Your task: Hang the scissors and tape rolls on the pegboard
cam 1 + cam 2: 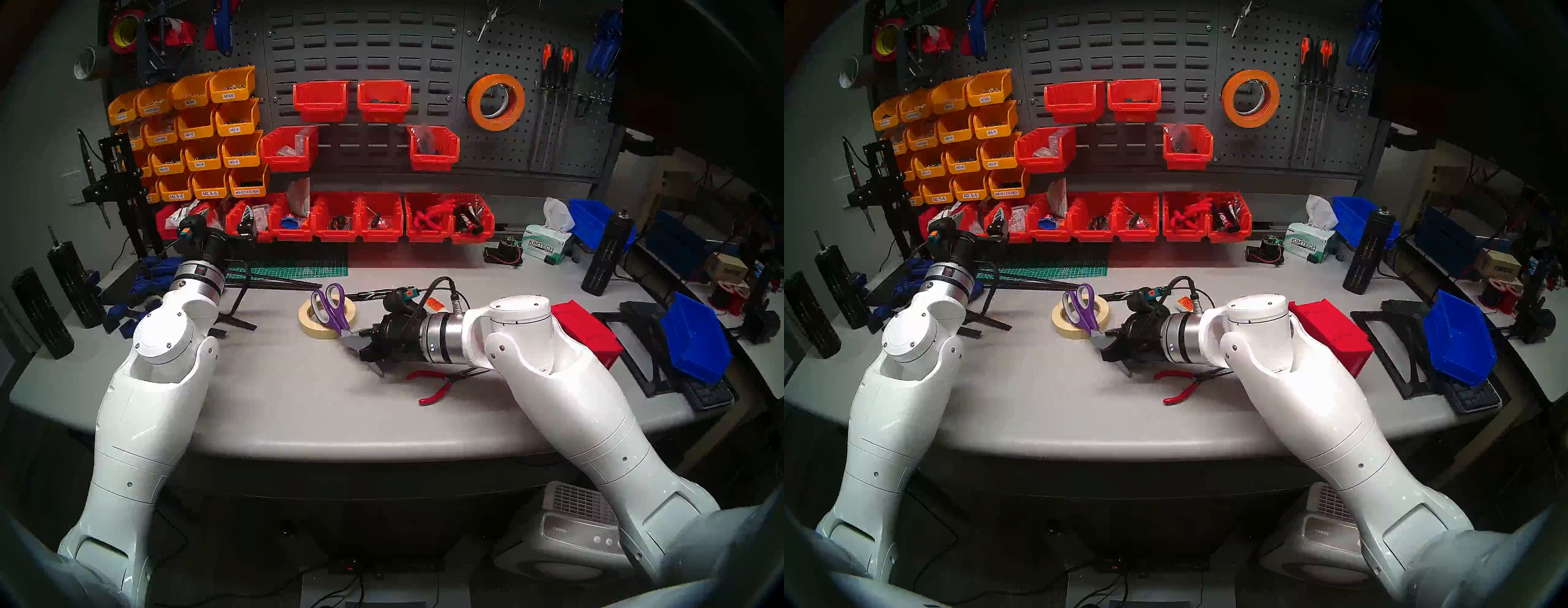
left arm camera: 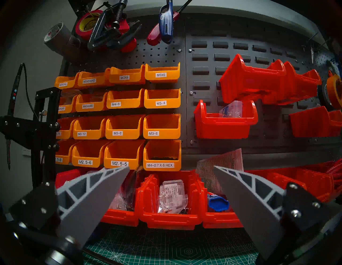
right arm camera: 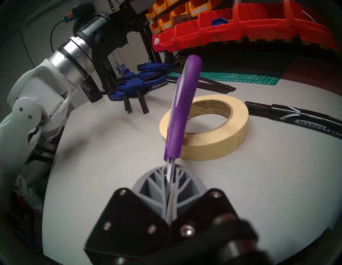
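Your left pincer [image 2: 171,207] hangs spread and empty before the bins. At mid-counter, the cream masking-tape roll [image 1: 324,317] lies flat with the purple-handled, silver-bladed scissors [image 1: 331,308] angled across it. Your right pincer [image 3: 171,182] is pressed together on the blades, handles pointing away. The thin steel could pivot or slip when you lift, and the handles might drag the roll. On the dark grey perforated pegboard [image 1: 522,144], the orange tape roll [image 1: 495,101] already hangs.

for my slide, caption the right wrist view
Right gripper shut on the purple scissors by the blades, beside the cream tape roll.
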